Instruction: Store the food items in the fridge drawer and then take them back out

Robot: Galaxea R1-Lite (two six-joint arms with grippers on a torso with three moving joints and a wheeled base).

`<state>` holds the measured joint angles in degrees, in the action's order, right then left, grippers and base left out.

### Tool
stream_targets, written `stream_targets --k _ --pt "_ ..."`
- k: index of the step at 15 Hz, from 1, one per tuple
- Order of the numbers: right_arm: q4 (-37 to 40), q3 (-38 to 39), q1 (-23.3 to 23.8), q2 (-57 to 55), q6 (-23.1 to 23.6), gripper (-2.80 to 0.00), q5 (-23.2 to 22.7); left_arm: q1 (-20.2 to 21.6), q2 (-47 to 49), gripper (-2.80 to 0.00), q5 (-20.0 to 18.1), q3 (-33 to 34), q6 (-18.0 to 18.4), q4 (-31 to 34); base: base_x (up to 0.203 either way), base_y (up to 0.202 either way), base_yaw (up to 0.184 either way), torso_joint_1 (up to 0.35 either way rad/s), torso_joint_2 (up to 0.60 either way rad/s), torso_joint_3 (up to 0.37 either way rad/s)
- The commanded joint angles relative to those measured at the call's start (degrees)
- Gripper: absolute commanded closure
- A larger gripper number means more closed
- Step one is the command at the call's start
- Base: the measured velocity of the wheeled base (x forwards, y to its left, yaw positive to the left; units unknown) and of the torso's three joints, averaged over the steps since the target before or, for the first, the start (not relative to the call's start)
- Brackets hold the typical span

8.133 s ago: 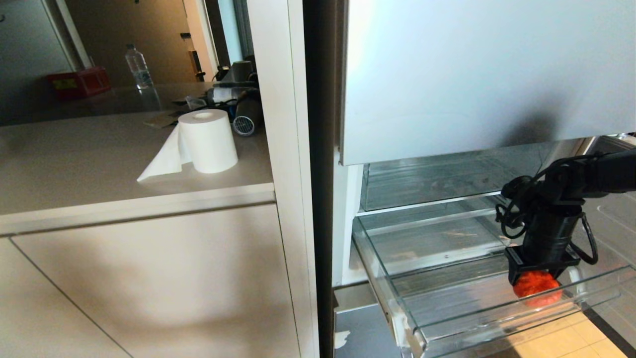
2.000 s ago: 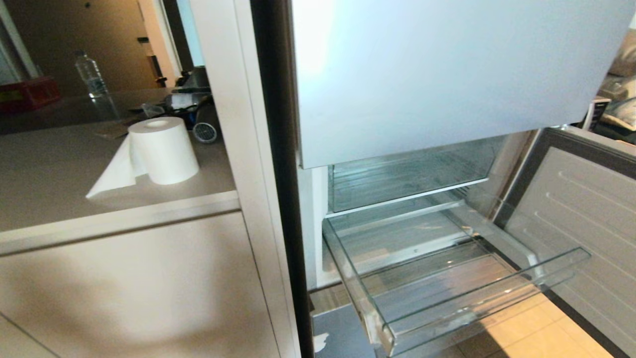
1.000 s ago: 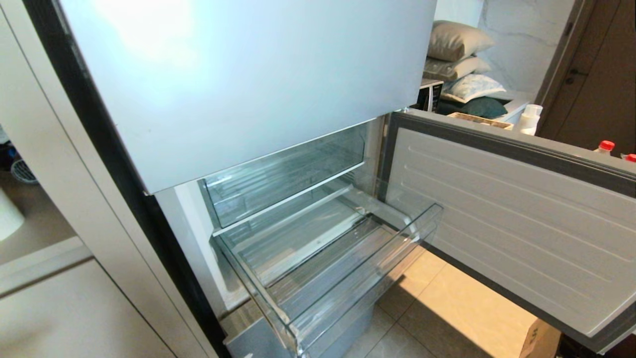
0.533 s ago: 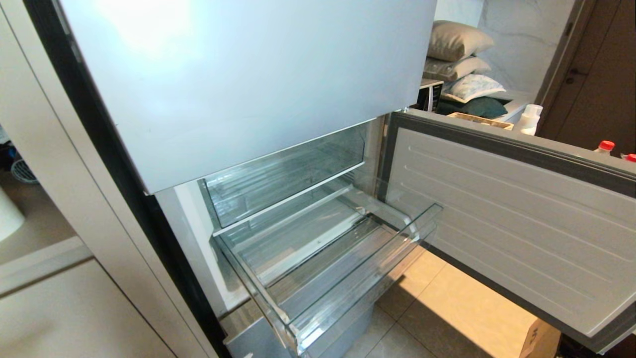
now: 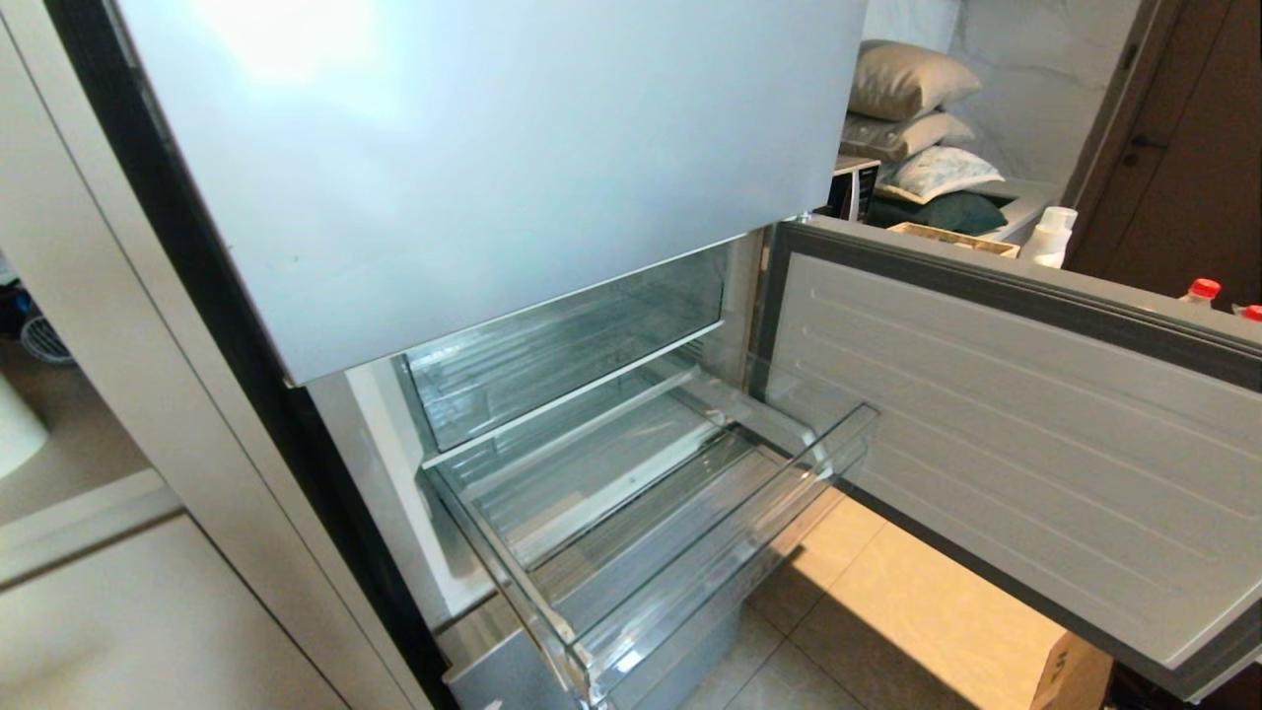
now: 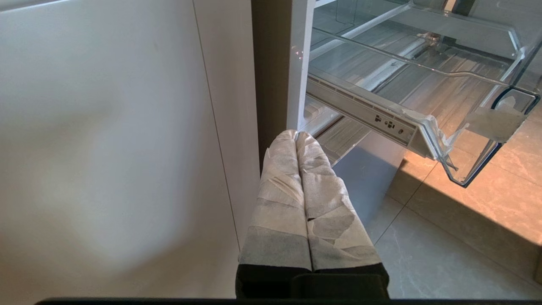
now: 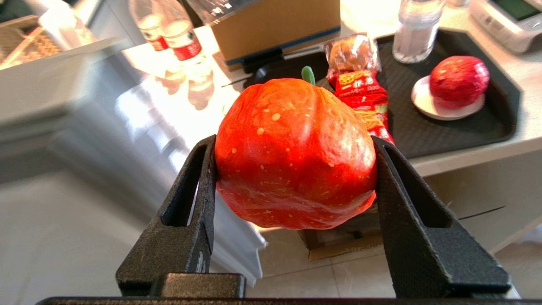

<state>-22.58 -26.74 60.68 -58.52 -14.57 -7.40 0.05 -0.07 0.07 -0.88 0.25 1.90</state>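
In the right wrist view my right gripper is shut on one food item, a round red-orange tomato-like piece with a green stem, held in the air in front of a counter. A second red food item lies on a small white plate on that counter. The fridge drawer, clear and shallow, stands pulled out with nothing in it. My left gripper is shut and holds nothing; it hangs low beside the fridge's left edge, short of the fridge drawer. Neither arm shows in the head view.
The lower fridge door stands open to the right of the drawer. A second clear drawer sits pushed in above. On the counter a black tray carries snack packets; water bottles and a cardboard box stand behind.
Several seconds ago my right gripper held the red piece over the drawer; it has left the head view. The camera swung right two seconds ago and has been still for the last second.
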Motion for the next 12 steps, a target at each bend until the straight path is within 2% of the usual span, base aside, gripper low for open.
stream_targets --k 1,6,9,12 --pt "-3.77 -0.71 0.90 -10.43 -0.33 0.00 -0.30 0.04 0.07 0.00 0.01 0.00 0.02 0.03 0.000 0.000 0.000 0.000 0.00 0.000" --pt "-12.22 -2.98 2.05 -24.95 -0.77 0.00 -1.18 0.04 0.07 0.00 0.01 0.00 0.02 0.03 0.000 0.000 0.000 0.000 0.00 0.000" --pt "-18.84 -3.93 2.15 -33.41 -0.95 0.00 -5.47 0.03 0.07 0.00 0.01 0.00 0.02 0.03 0.000 0.000 0.000 0.000 0.00 0.000" --pt "-22.80 -6.43 2.11 -42.78 -0.98 0.00 -6.54 -0.05 0.07 0.00 0.01 0.00 0.02 0.03 0.000 0.000 0.000 0.000 0.00 0.000"
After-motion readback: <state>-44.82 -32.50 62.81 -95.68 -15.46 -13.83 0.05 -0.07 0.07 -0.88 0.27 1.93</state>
